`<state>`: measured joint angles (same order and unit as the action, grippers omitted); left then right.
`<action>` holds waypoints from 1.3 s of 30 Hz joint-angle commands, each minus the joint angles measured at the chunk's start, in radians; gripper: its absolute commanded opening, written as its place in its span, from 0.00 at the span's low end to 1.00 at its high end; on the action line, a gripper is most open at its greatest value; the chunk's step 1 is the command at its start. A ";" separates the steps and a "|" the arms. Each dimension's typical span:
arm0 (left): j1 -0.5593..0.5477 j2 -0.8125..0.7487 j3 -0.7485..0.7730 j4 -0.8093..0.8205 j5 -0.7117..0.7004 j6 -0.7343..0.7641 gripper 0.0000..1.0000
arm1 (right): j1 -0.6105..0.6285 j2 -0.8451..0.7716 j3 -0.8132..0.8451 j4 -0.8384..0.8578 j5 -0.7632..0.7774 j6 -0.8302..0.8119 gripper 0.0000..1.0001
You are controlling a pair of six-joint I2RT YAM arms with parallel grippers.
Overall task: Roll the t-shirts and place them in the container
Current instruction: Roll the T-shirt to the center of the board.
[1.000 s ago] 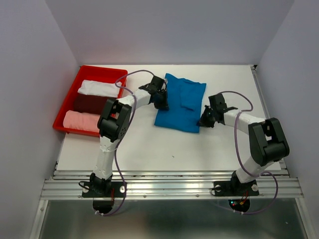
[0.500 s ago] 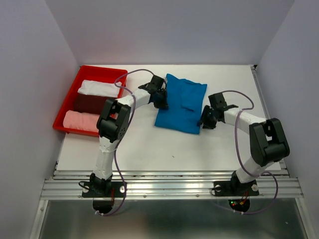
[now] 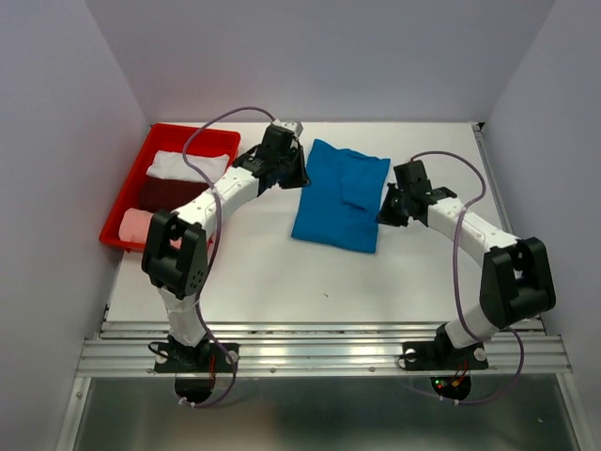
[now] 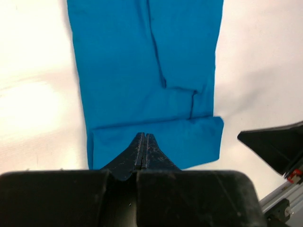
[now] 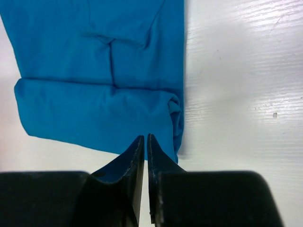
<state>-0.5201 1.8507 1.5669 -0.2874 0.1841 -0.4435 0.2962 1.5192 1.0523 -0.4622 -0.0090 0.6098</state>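
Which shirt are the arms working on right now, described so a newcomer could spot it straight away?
Start at the red tray in the far left corner of the white table. Just right of it, out on the bare tabletop, lies the blue t-shirt, folded into a rough rectangle between the left gripper and the right gripper. It is the only bright blue one; the white, maroon and pink ones sit rolled inside the tray.

The top external camera looks down from above and behind the arm bases over the whole white table (image 3: 282,272). Each wrist camera rides close behind its own pincer, facing steeply down at the table from near. All three views share the folded bright blue cloth t-shirt (image 3: 340,194) (image 4: 142,71) (image 5: 94,61), seen from opposite sides by the wrist cameras.
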 commanded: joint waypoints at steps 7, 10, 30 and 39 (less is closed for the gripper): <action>-0.021 -0.024 -0.251 0.068 0.052 -0.026 0.00 | 0.009 0.143 0.040 0.118 -0.026 0.024 0.10; -0.024 -0.007 -0.286 0.119 0.035 -0.035 0.00 | 0.009 0.180 0.029 0.137 0.000 0.025 0.09; -0.083 -0.151 -0.594 0.180 0.035 -0.096 0.00 | 0.029 0.024 -0.248 0.152 -0.048 0.019 0.08; -0.121 -0.281 -0.610 0.099 -0.035 -0.113 0.15 | 0.049 -0.123 -0.272 0.071 0.004 0.021 0.15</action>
<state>-0.6392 1.6836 0.9718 -0.1406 0.1970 -0.5430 0.3359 1.4799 0.7742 -0.3164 -0.0555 0.6460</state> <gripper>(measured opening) 0.094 0.103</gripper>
